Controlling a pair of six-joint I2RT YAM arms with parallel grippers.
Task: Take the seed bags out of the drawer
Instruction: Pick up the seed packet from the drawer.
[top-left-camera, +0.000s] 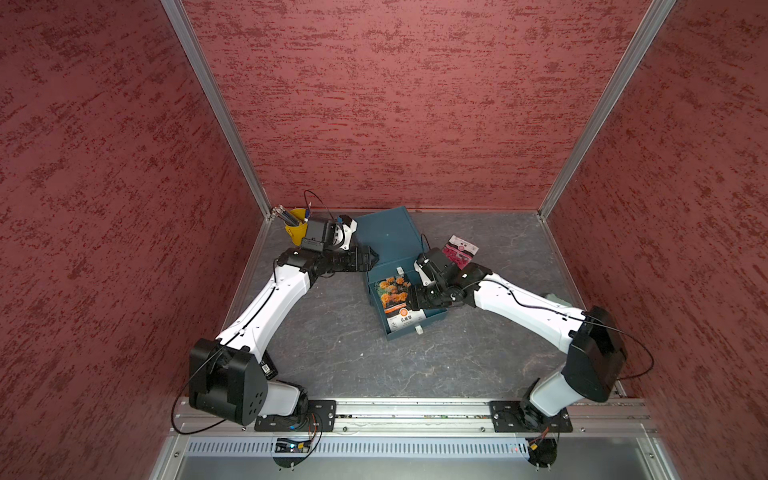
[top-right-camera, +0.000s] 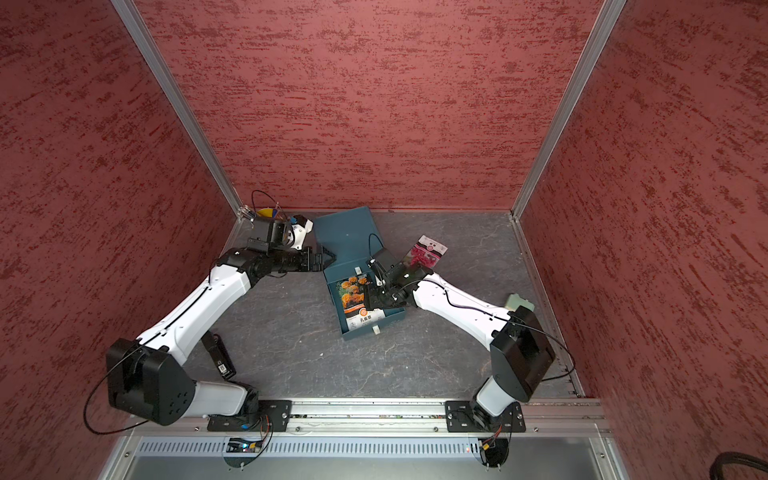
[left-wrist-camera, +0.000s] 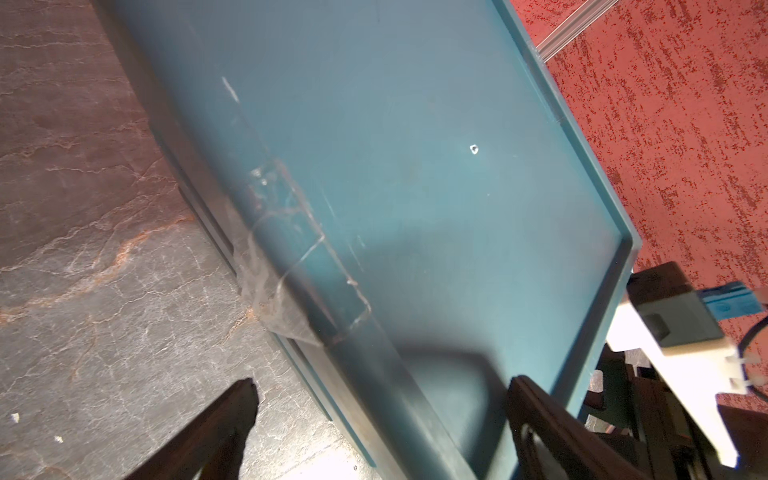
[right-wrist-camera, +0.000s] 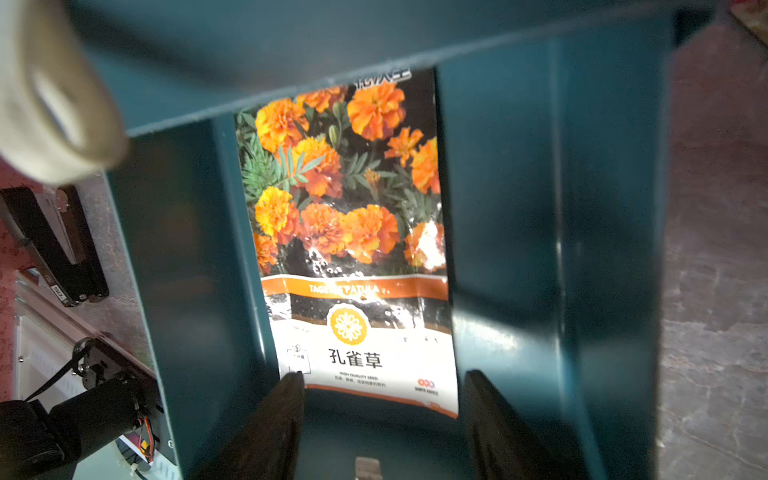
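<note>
The teal drawer (top-left-camera: 434, 318) (right-wrist-camera: 519, 208) stands pulled out of its teal cabinet (top-left-camera: 386, 237) (left-wrist-camera: 415, 166). An orange marigold seed bag (top-left-camera: 392, 297) (top-right-camera: 353, 297) (right-wrist-camera: 353, 232) lies flat inside it. A pink-red seed bag (top-left-camera: 459, 251) (top-right-camera: 428, 253) lies on the table behind my right arm. My right gripper (top-left-camera: 413, 299) (right-wrist-camera: 384, 380) is down in the drawer, open, with its fingers either side of the marigold bag's white label end. My left gripper (top-left-camera: 372, 259) (left-wrist-camera: 384, 392) is open and straddles the cabinet's left edge.
A yellow cup of pens (top-left-camera: 296, 228) stands in the back left corner, close behind my left wrist. A pale green object (top-right-camera: 519, 303) lies by the right wall behind my right arm. A black object (top-right-camera: 218, 353) lies under my left arm. Red walls enclose the table.
</note>
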